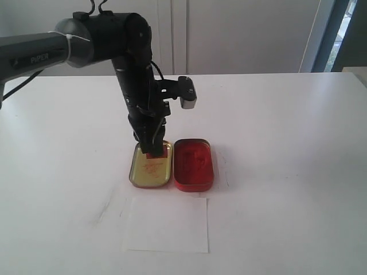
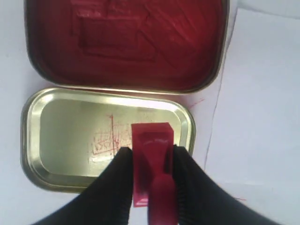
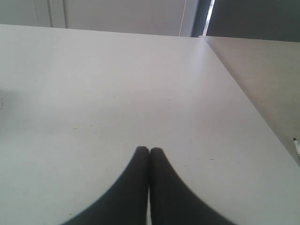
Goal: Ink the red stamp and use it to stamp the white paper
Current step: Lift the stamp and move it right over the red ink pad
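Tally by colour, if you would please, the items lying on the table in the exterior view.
Red: 1 (ink-pad tin)
Gold: 1 (tin lid)
White: 1 (white paper)
Total: 3

Place: an office or lab room, as far as I can tell.
My surface (image 1: pixel 275 114): broad, plain white.
Beyond its far edge: pale panelled doors (image 1: pixel 246 34); window strip (image 1: pixel 348 28) past the far right corner.
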